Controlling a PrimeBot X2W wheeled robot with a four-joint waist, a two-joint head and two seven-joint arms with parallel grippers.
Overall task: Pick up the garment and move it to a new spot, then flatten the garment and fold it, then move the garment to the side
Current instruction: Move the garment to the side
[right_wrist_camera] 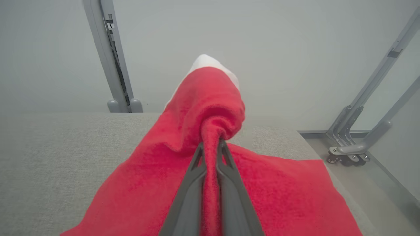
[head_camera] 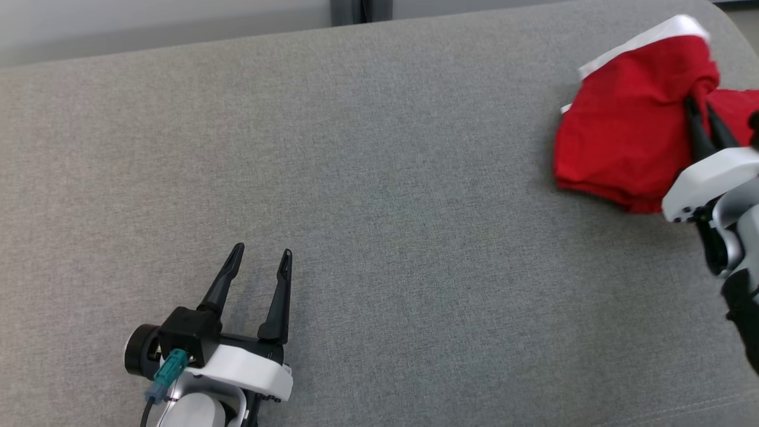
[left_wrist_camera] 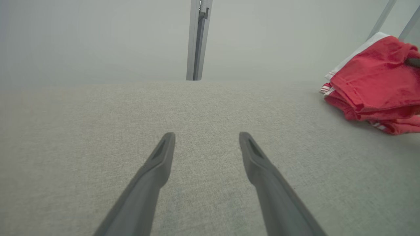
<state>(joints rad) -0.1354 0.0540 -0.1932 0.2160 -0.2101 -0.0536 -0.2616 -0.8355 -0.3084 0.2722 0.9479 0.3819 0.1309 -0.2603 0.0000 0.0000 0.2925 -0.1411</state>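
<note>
Right gripper [head_camera: 699,110] pinches the one red garment [head_camera: 622,130]; left gripper [head_camera: 262,250] is spread wide over grey fabric [head_camera: 415,207].

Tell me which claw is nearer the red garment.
Right. The right claw is shut on a bunched fold of the red garment, touching it; the left claw hangs open over the grey fabric surface, far off to the garment's left.

Likely lab or robot test room. Grey fabric worktop [head_camera: 379,178], rounded corner, bare pale wall [left_wrist_camera: 98,39] behind. Upright grey metal post [left_wrist_camera: 198,39] past far edge. Slanted metal struts [right_wrist_camera: 377,98] beside worktop, standing on small castors [right_wrist_camera: 344,159]. Plain grey floor [right_wrist_camera: 377,183], grey strip along wall foot.
</note>
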